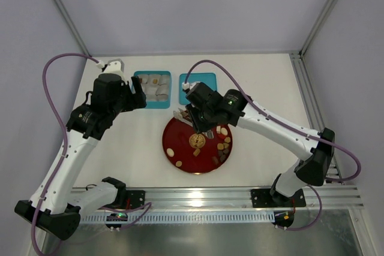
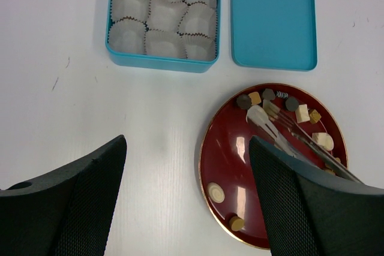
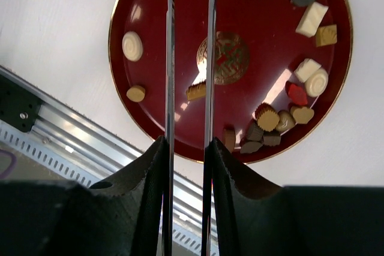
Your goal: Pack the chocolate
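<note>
The fingers [image 3: 150, 175] of the right gripper [image 3: 189, 145] are clenched on a pair of tongs [image 3: 170, 64], whose two thin blades run out from between the pads and over the plate [image 3: 150, 4]. The left gripper [image 2: 187, 142] hangs just beside the box [image 2: 162, 63] with its fingers [image 2: 90, 202] spread wide and nothing between them.

Most of the chocolate [image 3: 267, 117] lies on the plate. There is a cluster along one side, a loose piece by the gold emblem [image 3: 223, 58], and two more alone near the rim. Only two pieces sit in the box, in the back row of paper cups [image 2: 165, 16]; the other cups I can see are empty. The lid [image 2: 273, 22] lies flat next to the box.

Seen from the left wrist, the tongs' tips are by a row of dark and tan pieces at the plate's edge. I can't tell whether anything is caught between them.

To my eye this is the carry. The squeeze should be gentle, because a small smooth piece would likely shoot out sideways under a hard pinch. I'd keep swinging toward the box, then lower right into an empty cup before letting go. The left gripper is best held off the route between plate and box.
</note>
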Available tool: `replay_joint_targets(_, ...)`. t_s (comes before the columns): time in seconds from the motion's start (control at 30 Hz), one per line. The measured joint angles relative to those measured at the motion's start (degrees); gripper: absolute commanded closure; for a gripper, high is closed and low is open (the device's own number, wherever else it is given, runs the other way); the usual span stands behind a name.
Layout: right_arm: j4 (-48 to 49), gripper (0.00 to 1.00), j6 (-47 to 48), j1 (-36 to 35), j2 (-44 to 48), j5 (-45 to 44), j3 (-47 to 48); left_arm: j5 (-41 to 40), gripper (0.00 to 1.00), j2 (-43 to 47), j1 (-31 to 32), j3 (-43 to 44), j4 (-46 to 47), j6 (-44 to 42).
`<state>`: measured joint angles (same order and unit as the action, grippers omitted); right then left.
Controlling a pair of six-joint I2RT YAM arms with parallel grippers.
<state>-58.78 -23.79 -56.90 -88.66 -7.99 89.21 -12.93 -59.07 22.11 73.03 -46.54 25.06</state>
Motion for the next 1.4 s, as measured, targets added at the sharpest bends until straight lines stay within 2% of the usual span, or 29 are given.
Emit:
replay_joint_targets(0.53, 7.37, 0.68, 9.66, 8.98, -22.25, 0.02, 23.47, -0.07, 0.19, 0.02, 0.00, 0.92, -0.07, -0.42)
replay_joint_targets(0.93, 17.05, 0.68, 12.02, 11.69, -32.81, 0.33, 28.15, -0.04, 0.19, 0.02, 0.00, 0.94, -0.48, -1.53)
replay_joint_targets(1.4, 19.76, 0.68, 12.96, 12.41, -37.53, 0.20, 33.18, -0.04, 0.19, 0.02, 0.00, 0.94, -0.48, -1.60)
